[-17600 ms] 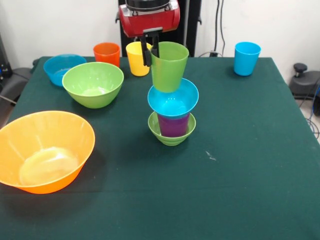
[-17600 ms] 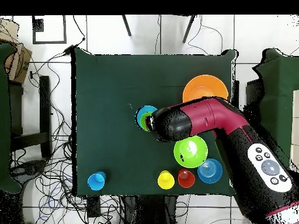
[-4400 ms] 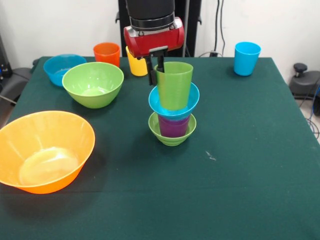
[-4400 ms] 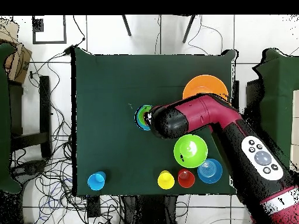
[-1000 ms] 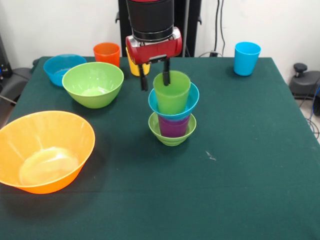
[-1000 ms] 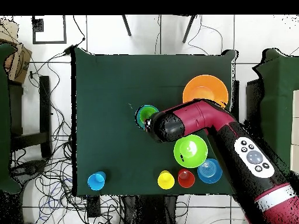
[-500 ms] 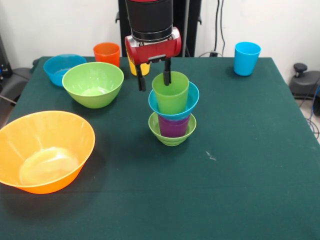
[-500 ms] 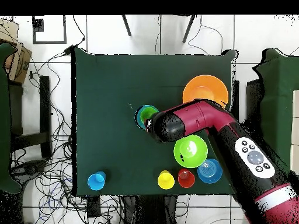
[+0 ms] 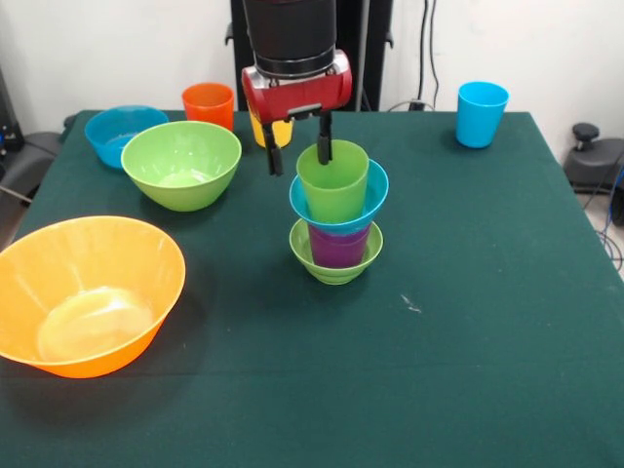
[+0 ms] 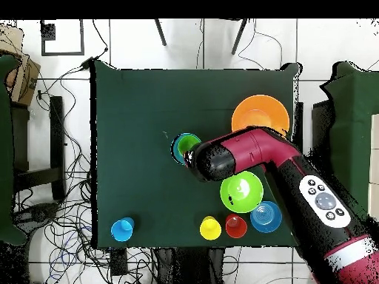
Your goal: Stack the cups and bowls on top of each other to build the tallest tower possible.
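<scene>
Gripper [image 9: 299,151] is open, fingers spread astride the rim of the green cup [image 9: 332,180]; 4.4 s ago they pinched its rim. The cup now sits released, upright in the small blue bowl [image 9: 338,210] atop the tower [image 9: 336,229], mid-table. Since 0.5 s ago the gripper has barely shifted; all else is unchanged.

Front and overhead, shared table [image 9: 487,292]
</scene>
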Robot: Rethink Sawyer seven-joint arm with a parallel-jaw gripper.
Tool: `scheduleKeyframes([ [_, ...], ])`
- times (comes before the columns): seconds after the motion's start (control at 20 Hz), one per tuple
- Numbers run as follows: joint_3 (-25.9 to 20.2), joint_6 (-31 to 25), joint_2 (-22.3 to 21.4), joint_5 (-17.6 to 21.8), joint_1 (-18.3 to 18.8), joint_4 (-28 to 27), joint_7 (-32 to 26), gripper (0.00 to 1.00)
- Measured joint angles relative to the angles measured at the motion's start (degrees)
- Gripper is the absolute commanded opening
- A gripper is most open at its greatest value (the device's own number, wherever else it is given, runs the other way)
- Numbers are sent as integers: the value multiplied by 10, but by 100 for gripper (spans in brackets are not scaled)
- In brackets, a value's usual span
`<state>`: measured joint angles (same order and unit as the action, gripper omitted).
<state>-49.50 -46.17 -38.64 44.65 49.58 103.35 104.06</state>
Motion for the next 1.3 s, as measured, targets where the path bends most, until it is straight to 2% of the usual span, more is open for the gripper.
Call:
scheduleKeyframes([
  [0.15, -8, 0, -15, -16, 7, 10, 0, 100],
  [0.6, -43, -27, -88, -98, 38, 36, 0, 100],
  [0.75, -45, -29, -99, -104, 36, 30, 0, 100],
  [1.3, -45, -29, -100, -103, 6, -16, 0, 100],
])
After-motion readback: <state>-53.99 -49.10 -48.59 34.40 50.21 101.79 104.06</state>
